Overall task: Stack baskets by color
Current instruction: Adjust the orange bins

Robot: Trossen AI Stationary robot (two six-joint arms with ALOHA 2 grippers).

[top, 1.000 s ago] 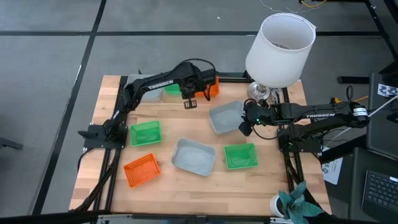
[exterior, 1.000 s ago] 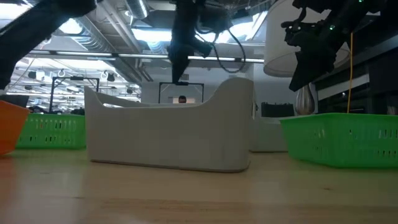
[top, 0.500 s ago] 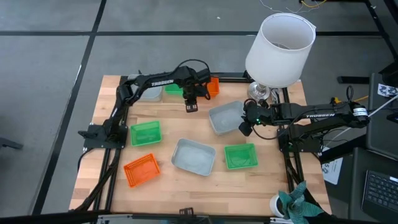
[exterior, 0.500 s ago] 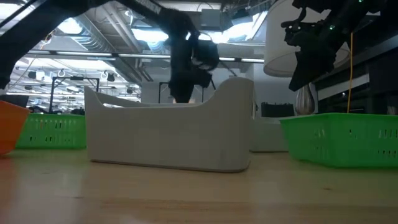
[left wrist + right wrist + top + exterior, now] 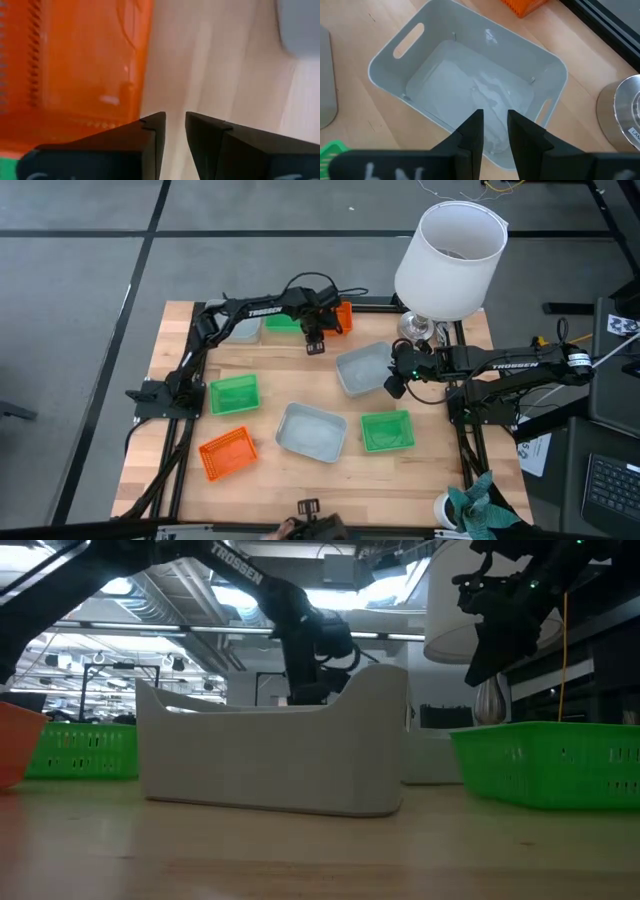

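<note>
Baskets lie spread over the wooden table. An orange basket [image 5: 343, 318], a green one [image 5: 282, 323] and a grey one [image 5: 243, 330] stand along the far edge. My left gripper [image 5: 316, 346] points steeply down just on the near side of that orange basket [image 5: 75, 65]. Its fingers are a narrow gap apart with nothing between them [image 5: 175, 125], over bare wood beside the basket's wall. My right gripper [image 5: 392, 385] hangs above a grey basket [image 5: 470, 85] at the right, narrowly open and empty. Nearer lie a green [image 5: 233, 394], an orange [image 5: 227, 453], a grey [image 5: 311, 430] and a green basket [image 5: 386, 430].
A big white lampshade [image 5: 450, 255] on a metal base [image 5: 415, 328] stands at the far right corner, close to my right arm. A dark object [image 5: 308, 508] shows at the table's near edge. Bare wood lies between the far row and the middle baskets.
My left gripper has sunk toward the table and shifted a little toward the right edge, closer to the far orange basket, tipping to point more steeply down. A dark object has come into view at the near edge. The baskets have not moved.
</note>
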